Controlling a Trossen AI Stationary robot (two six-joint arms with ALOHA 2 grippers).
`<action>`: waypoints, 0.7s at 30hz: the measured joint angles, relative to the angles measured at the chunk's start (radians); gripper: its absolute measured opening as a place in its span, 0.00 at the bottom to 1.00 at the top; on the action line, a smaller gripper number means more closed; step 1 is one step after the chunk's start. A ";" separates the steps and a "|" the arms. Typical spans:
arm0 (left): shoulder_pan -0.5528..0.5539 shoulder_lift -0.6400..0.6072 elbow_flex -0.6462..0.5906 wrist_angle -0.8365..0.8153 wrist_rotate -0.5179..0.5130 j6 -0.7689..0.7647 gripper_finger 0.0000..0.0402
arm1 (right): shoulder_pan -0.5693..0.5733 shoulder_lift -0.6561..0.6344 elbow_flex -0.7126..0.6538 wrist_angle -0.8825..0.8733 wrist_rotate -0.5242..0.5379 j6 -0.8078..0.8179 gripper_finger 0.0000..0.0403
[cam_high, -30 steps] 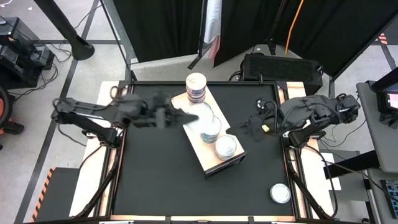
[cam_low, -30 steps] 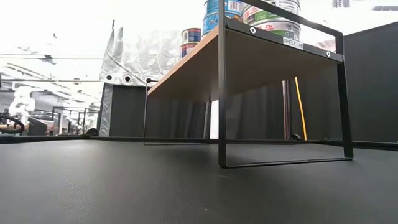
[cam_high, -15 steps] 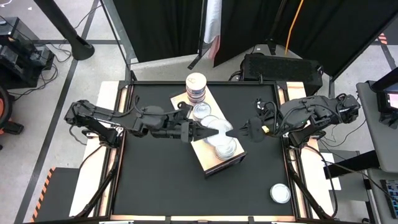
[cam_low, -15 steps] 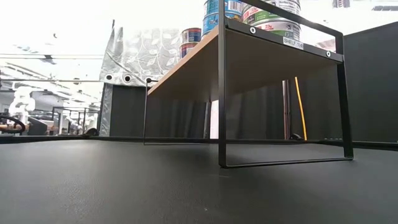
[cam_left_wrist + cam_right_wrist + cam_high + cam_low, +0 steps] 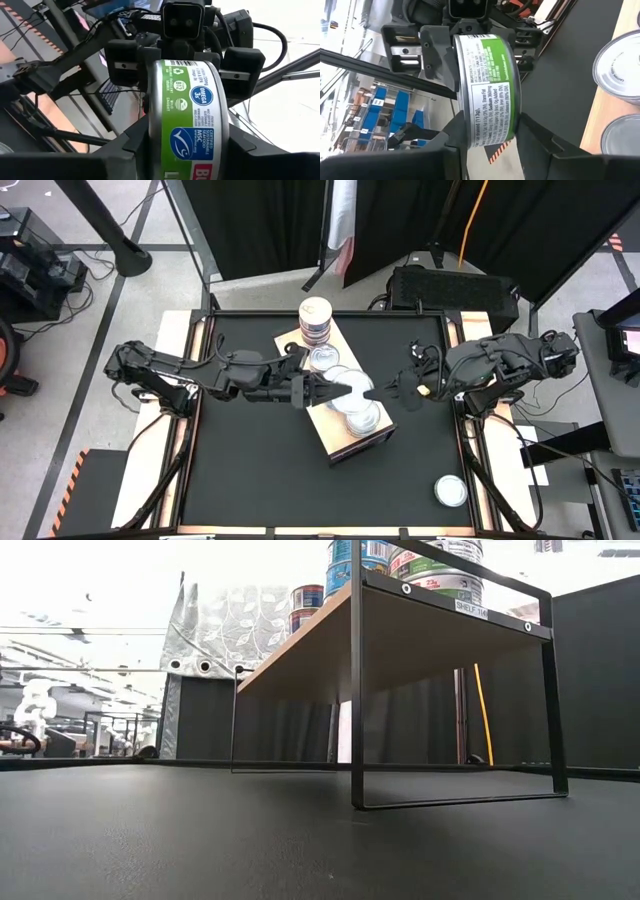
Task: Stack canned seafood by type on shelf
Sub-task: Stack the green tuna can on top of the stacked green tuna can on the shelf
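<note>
High view: left gripper and right gripper fingers both pinching green-labelled tin at frame centre, above shelf.

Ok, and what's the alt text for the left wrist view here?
A green-labelled tin, turned on edge, is gripped from both ends in a handover. The left gripper holds it nearest the camera, and the right gripper faces the camera from beyond it. Cables blur behind them.

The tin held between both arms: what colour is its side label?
Green and white on the tin; clearest in the right wrist view.
</note>
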 joint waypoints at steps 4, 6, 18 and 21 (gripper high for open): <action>0.001 0.000 0.000 0.012 -0.007 0.028 0.44 | 0.000 0.000 0.000 0.001 -0.004 -0.001 0.26; 0.003 0.000 0.000 0.037 -0.008 0.044 0.50 | 0.000 0.000 0.000 0.008 -0.034 -0.002 0.26; 0.096 -0.040 -0.001 0.062 -0.013 0.083 0.83 | 0.010 -0.068 0.000 -0.151 -0.120 0.011 0.30; 0.117 -0.082 -0.001 0.062 -0.018 0.170 0.83 | 0.014 -0.074 0.001 -0.303 -0.114 0.005 0.31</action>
